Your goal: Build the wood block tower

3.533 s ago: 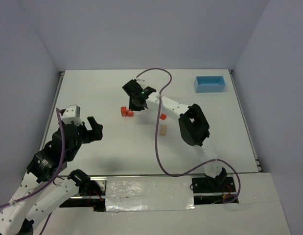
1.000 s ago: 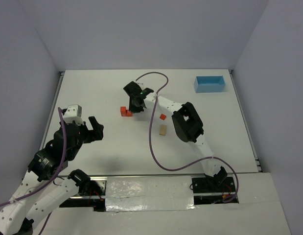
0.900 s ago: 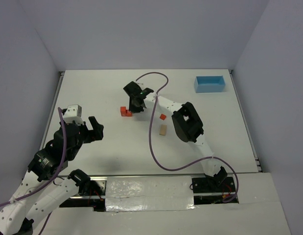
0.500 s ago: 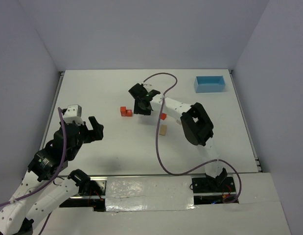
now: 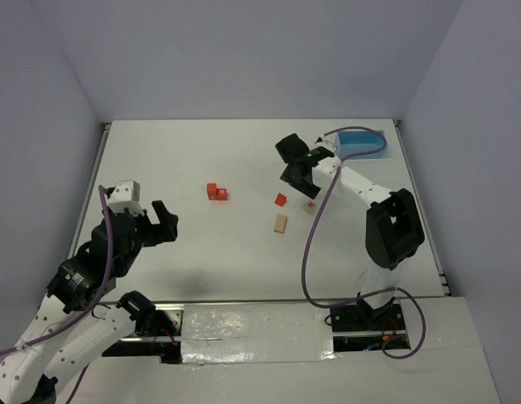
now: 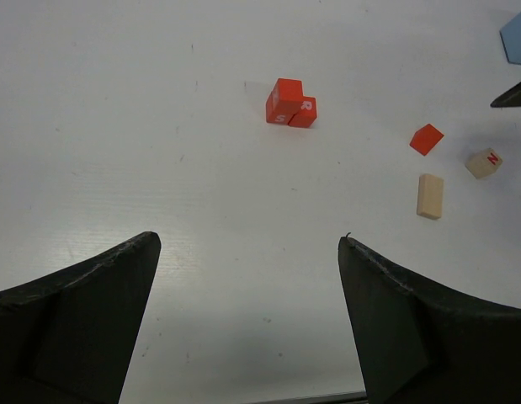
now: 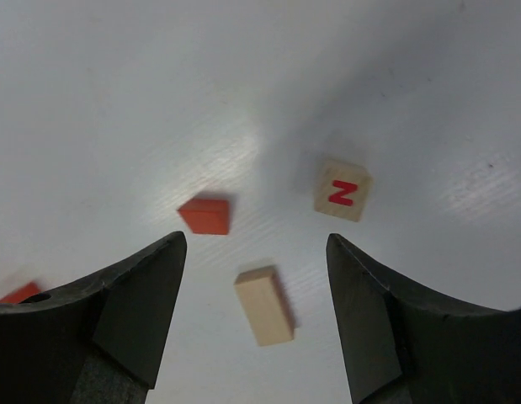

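Observation:
The wood block tower (image 5: 215,192) is a small cluster of red cubes left of the table's middle; in the left wrist view the tower (image 6: 291,104) shows letters on its faces. Three loose pieces lie to its right: a red block (image 5: 280,199), a tan oblong block (image 5: 280,223) and a tan cube (image 5: 310,205) marked N. My right gripper (image 5: 295,164) hovers open and empty just behind them. The right wrist view looks down on the red block (image 7: 206,215), N cube (image 7: 342,190) and oblong block (image 7: 263,305). My left gripper (image 5: 163,223) is open and empty, far left.
A light blue tray (image 5: 361,145) sits at the back right, partly behind the right arm's cable, and its corner (image 6: 517,38) shows in the left wrist view. White walls close the table's back and sides.
My right gripper opened at the red stack and swung right to hover over the loose blocks. The N cube has come into view. The left arm has not moved.

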Robot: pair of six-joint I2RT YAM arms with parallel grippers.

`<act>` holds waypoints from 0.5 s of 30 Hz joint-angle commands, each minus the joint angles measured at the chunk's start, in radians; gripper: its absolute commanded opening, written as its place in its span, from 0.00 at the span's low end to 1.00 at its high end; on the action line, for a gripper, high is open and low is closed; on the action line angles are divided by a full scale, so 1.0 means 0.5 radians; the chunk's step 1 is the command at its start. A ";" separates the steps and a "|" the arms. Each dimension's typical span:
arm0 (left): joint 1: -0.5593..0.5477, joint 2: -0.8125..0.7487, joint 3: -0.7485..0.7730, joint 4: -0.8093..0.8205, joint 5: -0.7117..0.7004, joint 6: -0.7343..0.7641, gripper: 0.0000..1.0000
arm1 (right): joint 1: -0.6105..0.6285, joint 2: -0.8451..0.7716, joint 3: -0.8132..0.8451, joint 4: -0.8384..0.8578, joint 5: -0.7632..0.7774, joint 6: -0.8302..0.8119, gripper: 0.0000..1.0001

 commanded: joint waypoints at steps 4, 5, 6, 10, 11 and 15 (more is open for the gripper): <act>-0.015 -0.010 0.013 0.051 -0.030 -0.002 1.00 | -0.008 0.092 -0.070 -0.242 0.147 0.284 0.73; -0.018 -0.007 0.010 0.051 -0.030 -0.002 1.00 | -0.017 0.107 -0.055 -0.255 0.150 0.284 0.73; -0.018 -0.001 0.010 0.051 -0.024 -0.002 0.99 | -0.026 0.126 -0.055 -0.261 0.147 0.284 0.73; -0.024 0.023 0.013 0.051 -0.021 0.001 0.99 | -0.048 0.126 -0.113 -0.206 0.138 0.281 0.72; -0.024 0.024 0.016 0.051 -0.021 0.001 1.00 | -0.051 0.129 -0.125 -0.194 0.131 0.281 0.72; -0.024 0.024 0.013 0.054 -0.021 0.001 1.00 | -0.106 0.126 -0.217 -0.028 0.067 0.198 0.69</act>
